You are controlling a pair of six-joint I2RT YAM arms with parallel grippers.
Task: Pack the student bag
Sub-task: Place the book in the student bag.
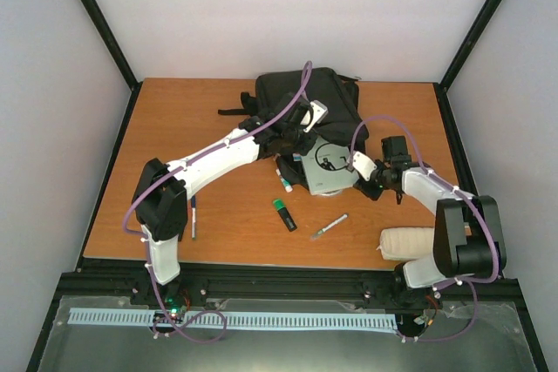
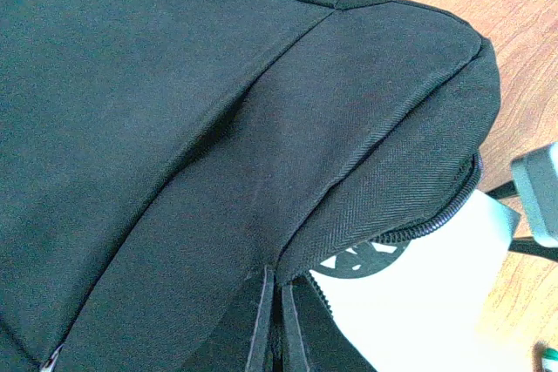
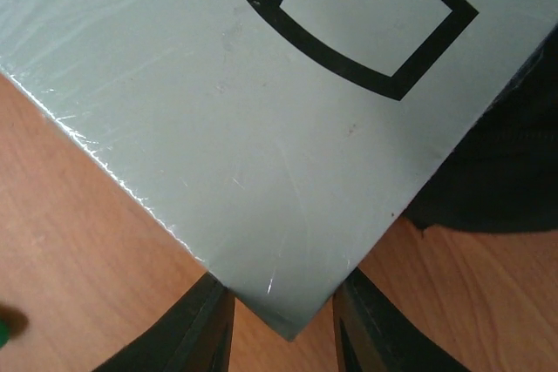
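The student bag (image 1: 301, 93), a large black backpack, lies at the back middle of the table and fills the left wrist view (image 2: 174, 128). My left gripper (image 1: 292, 132) is shut on the bag's fabric flap beside the zip (image 2: 281, 289) and holds it up. A pale grey book (image 1: 324, 173) with black markings lies partly under that flap (image 2: 436, 302). My right gripper (image 1: 362, 167) is open at the book's near corner. In the right wrist view the corner (image 3: 261, 128) lies over the gap between the gripper's two fingers (image 3: 283, 302) and hides their tips. The bag's edge (image 3: 506, 172) shows at the right.
A green highlighter (image 1: 283, 213), a silver pen (image 1: 329, 226) and a white-and-green marker (image 1: 284, 182) lie in front of the bag. A dark pen (image 1: 193, 218) lies by the left arm. A white padded pouch (image 1: 408, 242) sits near the front right edge.
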